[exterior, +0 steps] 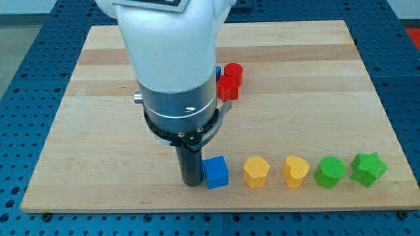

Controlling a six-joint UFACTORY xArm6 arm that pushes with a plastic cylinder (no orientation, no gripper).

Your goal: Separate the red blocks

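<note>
My tip point(192, 182) holds nothing, touching the near blue cube point(216, 172); far off, two light, rigid red blocks point(230, 80) touch, so I would push between them.

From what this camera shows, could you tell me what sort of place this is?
Probably a robotics lab bench: a wooden board lies on a blue perforated table, small coloured blocks such as a blue cube sit on it, and my tip rests just left of that cube.

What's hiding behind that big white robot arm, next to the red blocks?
A sliver of a blue block peeks out from behind the arm, touching the red blocks: a red cylinder and another red block. Its shape, and anything else behind the arm, is covered.
</note>
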